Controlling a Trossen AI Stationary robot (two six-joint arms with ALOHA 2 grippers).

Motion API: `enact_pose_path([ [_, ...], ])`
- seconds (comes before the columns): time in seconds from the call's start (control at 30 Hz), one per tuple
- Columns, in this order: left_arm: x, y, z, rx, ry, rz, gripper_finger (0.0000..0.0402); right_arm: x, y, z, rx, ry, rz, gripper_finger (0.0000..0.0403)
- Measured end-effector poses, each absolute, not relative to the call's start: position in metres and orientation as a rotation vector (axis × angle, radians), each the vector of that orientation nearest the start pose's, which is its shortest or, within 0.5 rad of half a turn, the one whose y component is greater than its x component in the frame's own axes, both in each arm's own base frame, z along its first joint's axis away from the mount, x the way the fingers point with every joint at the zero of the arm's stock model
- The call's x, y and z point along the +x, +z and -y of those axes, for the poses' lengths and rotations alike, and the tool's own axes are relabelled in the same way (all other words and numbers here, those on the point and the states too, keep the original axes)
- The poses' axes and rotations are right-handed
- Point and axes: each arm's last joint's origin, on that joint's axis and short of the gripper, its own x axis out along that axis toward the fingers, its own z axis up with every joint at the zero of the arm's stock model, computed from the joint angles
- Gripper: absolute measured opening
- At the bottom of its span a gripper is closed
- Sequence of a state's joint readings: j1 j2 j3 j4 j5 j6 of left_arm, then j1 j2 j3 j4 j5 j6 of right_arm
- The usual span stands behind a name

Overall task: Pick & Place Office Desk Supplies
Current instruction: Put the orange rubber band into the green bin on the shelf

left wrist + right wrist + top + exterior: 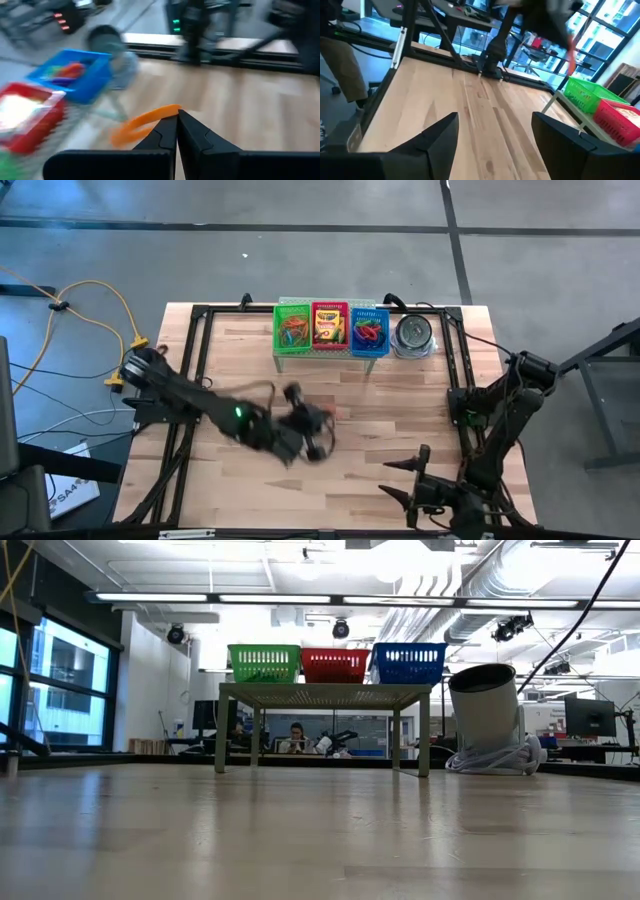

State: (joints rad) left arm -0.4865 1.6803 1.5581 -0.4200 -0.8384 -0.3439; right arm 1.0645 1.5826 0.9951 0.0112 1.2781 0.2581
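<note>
A: What has the left gripper (177, 116) got?
B: I see its fingers pinched shut on a thin orange rubber-band loop (142, 122), above the middle of the wooden bench (400, 405).
A: The right one?
B: The right gripper (494, 131) stands open, holding nothing, by the bench's near right corner. I see a flat yellow-and-green crayon box (328, 326) in the red plastic mesh basket (329, 308) at the far edge

Orange rubber band (145, 122) pinched in closed fingertips (170, 127).
</note>
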Motion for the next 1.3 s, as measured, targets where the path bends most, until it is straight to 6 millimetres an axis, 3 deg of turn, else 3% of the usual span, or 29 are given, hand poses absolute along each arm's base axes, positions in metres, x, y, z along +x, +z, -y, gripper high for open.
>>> enact_pose_path([
  [0.1,0.327,0.368,0.119,0.015,0.496,-0.398,0.0,0.185,0.24,-0.268,-0.266,-0.222,-0.206,0.0241],
  [0.27,0.297,0.386,0.041,-0.089,0.738,-0.49,0.0,0.192,0.238,-0.265,-0.216,-0.178,-0.237,0.0241],
  [0.4,0.284,0.386,-0.014,-0.237,0.832,-0.585,0.0,0.197,0.237,-0.262,-0.188,-0.173,-0.252,0.0241],
  [0.63,0.279,0.373,-0.082,-0.381,0.903,-0.708,0.0,0.205,0.236,-0.258,-0.101,-0.151,-0.28,0.0241],
  [0.8,0.274,0.371,-0.096,-0.484,0.914,-0.715,0.0001,0.207,0.235,-0.258,-0.039,-0.088,-0.319,0.0241],
  [1.3,0.279,0.366,-0.096,-0.494,0.858,-0.758,0.0001,0.207,0.234,-0.258,-0.021,-0.076,-0.325,0.0241],
])
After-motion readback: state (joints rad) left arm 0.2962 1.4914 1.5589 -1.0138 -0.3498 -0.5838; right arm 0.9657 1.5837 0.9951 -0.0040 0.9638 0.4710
